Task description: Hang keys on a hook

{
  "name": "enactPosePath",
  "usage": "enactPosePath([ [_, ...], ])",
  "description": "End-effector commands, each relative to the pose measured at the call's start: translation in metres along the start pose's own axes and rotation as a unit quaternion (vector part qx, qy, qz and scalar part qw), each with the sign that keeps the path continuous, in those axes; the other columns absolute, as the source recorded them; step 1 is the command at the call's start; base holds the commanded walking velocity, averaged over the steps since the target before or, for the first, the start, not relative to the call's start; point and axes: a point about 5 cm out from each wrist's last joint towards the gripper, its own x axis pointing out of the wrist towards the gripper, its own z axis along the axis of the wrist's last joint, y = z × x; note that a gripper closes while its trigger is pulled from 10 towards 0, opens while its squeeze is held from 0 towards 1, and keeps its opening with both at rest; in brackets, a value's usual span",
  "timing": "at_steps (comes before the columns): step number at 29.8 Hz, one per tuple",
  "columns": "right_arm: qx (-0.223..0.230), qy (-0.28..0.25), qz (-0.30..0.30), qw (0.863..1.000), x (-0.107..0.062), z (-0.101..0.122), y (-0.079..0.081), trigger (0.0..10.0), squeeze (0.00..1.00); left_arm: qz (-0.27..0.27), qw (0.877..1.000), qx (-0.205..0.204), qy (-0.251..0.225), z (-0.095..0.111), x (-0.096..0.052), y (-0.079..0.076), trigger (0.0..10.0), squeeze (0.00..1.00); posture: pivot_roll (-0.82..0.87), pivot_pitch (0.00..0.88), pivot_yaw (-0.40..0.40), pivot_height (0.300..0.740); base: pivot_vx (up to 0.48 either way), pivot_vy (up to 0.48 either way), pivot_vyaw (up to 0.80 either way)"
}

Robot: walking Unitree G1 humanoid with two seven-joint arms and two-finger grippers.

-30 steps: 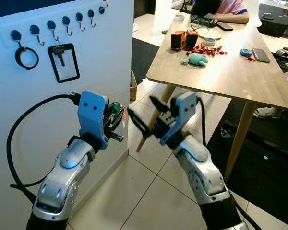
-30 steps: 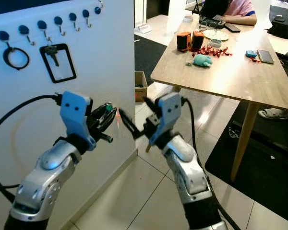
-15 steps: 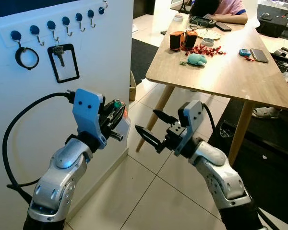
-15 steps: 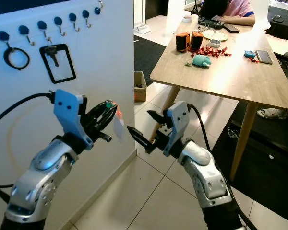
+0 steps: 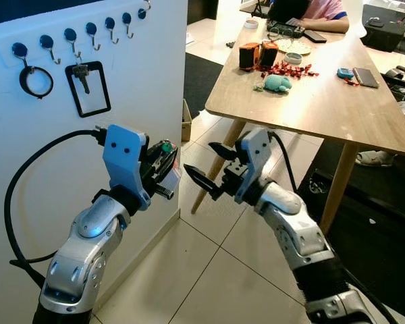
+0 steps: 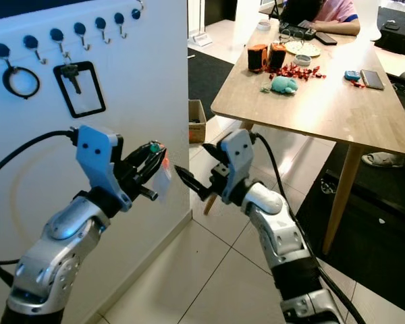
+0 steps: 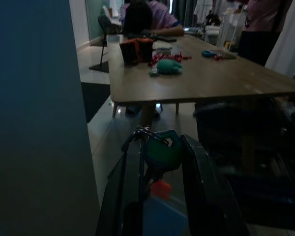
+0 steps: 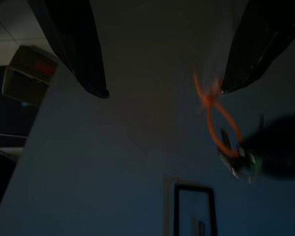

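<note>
The keys are gripped in the closed left gripper beside the white wall. The right gripper, jaws spread, is held just beside what seems their clear tag.

I can read no text, number, brand or sign anywhere here. The clear tag hanging from the keys in my left gripper looks blank, though it may be too small and washed out to tell. The wall with the hooks carries no lettering that I can make out.
</note>
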Motion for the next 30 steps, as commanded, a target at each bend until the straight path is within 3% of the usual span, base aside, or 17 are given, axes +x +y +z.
enactPosePath([
  [1, 0.005, -0.004, 0.034, 0.999, 0.004, -0.002, 0.008, 10.0, 0.0, -0.008, 1.0, 0.01, -0.005, 0.001, -0.002, -0.006, 10.0, 0.0, 0.17, 0.185, -0.045, 0.74, 0.0, 0.0, 0.0],
  [15, 0.006, -0.013, 0.043, 0.999, 0.013, -0.003, 0.009, 10.0, 0.0, -0.012, 1.0, 0.008, -0.007, 0.001, -0.003, -0.01, 10.0, 0.0, 0.17, 0.176, -0.05, 0.74, 0.0, 0.0, 0.0],
  [16, 0.005, -0.017, 0.041, 0.999, 0.016, -0.002, 0.008, 9.1, 0.0, -0.012, 1.0, 0.007, -0.008, 0.001, -0.003, -0.009, 10.0, 0.0, 0.17, 0.175, -0.051, 0.74, 0.0, 0.0, 0.0],
  [21, 0.003, -0.02, 0.039, 0.999, 0.019, 0.0, 0.008, 8.8, 0.0, -0.01, 1.0, 0.007, -0.008, 0.001, -0.003, -0.009, 10.0, 0.0, 0.17, 0.177, -0.052, 0.74, 0.0, 0.0, 0.0],
  [22, 0.003, -0.022, 0.039, 0.999, 0.02, 0.0, 0.008, 7.5, 0.0, -0.01, 1.0, 0.007, -0.008, 0.001, -0.003, -0.009, 10.0, 0.0, 0.17, 0.178, -0.053, 0.74, 0.0, 0.0, 0.0],
  [23, 0.003, -0.024, 0.039, 0.999, 0.022, 0.001, 0.007, 5.1, 0.0, -0.009, 1.0, 0.007, -0.008, 0.001, -0.003, -0.009, 10.0, 0.0, 0.17, 0.179, -0.054, 0.74, 0.0, 0.0, 0.0],
  [24, 0.003, -0.026, 0.04, 0.999, 0.023, 0.001, 0.007, 5.1, 0.0, -0.008, 1.0, 0.007, -0.007, 0.001, -0.003, -0.009, 10.0, 0.0, 0.17, 0.179, -0.054, 0.74, 0.0, 0.0, 0.0],
  [25, 0.003, -0.028, 0.04, 0.999, 0.025, 0.002, 0.007, 3.9, 0.0, -0.008, 1.0, 0.008, -0.007, 0.0, -0.004, -0.009, 10.0, 0.0, 0.18, 0.179, -0.054, 0.74, 0.0, 0.0, 0.0],
  [26, 0.003, -0.028, 0.04, 0.999, 0.025, 0.002, 0.007, 3.9, 0.0, -0.008, 1.0, 0.008, -0.007, 0.0, -0.004, -0.009, 10.0, 0.0, 0.18, 0.179, -0.054, 0.74, 0.0, 0.0, 0.0],
  [27, 0.002, -0.03, 0.04, 0.999, 0.026, 0.002, 0.007, 2.9, 0.0, -0.008, 1.0, 0.007, -0.006, 0.0, -0.004, -0.009, 10.0, 0.0, 0.18, 0.182, -0.055, 0.74, 0.0, 0.0, 0.0],
  [28, 0.002, -0.032, 0.041, 0.999, 0.028, 0.003, 0.007, 0.2, 0.0, -0.007, 1.0, 0.007, -0.006, 0.0, -0.004, -0.009, 10.0, 0.0, 0.18, 0.183, -0.055, 0.74, 0.0, 0.0, 0.0],
  [30, 0.003, -0.034, 0.041, 0.999, 0.029, 0.003, 0.008, 0.0, 0.0, -0.007, 1.0, 0.007, -0.006, 0.0, -0.004, -0.01, 10.0, 0.0, 0.18, 0.183, -0.055, 0.74, 0.0, 0.0, 0.0],
])
